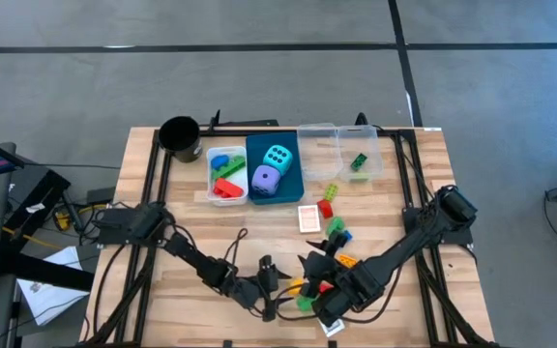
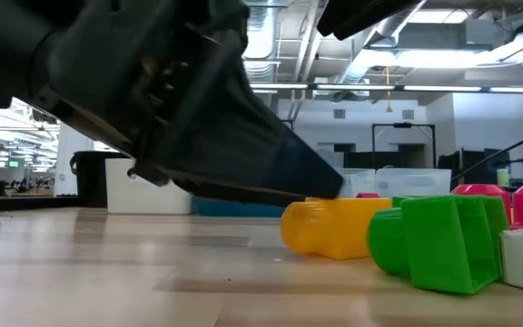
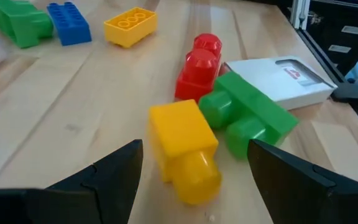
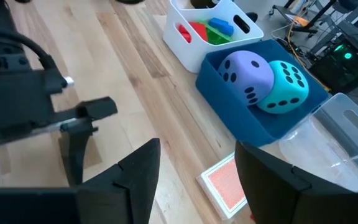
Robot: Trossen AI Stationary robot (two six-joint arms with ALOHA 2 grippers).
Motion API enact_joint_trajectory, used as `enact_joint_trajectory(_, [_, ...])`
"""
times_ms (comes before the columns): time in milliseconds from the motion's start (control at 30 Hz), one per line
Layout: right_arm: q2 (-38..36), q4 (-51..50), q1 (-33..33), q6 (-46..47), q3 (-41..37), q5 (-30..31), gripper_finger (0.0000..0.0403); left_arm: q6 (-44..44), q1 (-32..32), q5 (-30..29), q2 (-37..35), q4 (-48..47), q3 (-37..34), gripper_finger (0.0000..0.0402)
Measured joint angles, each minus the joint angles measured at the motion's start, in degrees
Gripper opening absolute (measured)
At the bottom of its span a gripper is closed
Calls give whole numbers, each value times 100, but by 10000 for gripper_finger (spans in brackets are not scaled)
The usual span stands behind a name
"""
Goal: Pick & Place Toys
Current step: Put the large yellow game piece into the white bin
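A yellow brick [image 3: 182, 149] lies on its side on the wood near the table's front edge, also seen in the low view [image 2: 334, 227]. My left gripper [image 3: 191, 171] is open and low over the table, one finger on each side of the brick's near end, with bare gaps showing. A red brick [image 3: 197, 65], a green brick [image 3: 247, 115] and a white card box [image 3: 278, 81] lie just beyond it. My right gripper [image 4: 194, 186] hovers open above the table's middle with nothing between its fingers. Cyan die [image 4: 284, 87] and purple die [image 4: 247, 74] sit in the blue bin [image 1: 288, 179].
A white bin [image 1: 227, 174] holding bricks, clear bins [image 1: 359, 155] and a black cup [image 1: 180, 135] line the far edge. A flat card [image 1: 309, 218] and loose bricks [image 1: 336, 228] lie mid-table. More bricks [image 3: 67, 25] lie beyond the left gripper.
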Motion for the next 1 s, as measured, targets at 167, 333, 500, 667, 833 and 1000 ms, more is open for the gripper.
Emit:
enact_joint_trajectory(167, [0,3,10,0,0,-2,202,6,9,0,333,-5,336,282])
enact_joint_trajectory(333, [0,7,10,0,0,-3,202,16,36,-145,612,-11,460,282])
enact_joint_trajectory(500, [0,7,10,0,0,-6,202,11,105,-214,561,-171,464,281])
enact_joint_trajectory(667, [0,22,10,0,0,-7,202,7,196,-324,416,-438,450,280])
enact_joint_trajectory(833, [0,33,10,0,0,-7,202,-211,267,-454,391,-1026,473,280])
enact_joint_trajectory(1000, [0,36,10,0,0,-7,202,-433,307,-640,381,-1300,472,280])
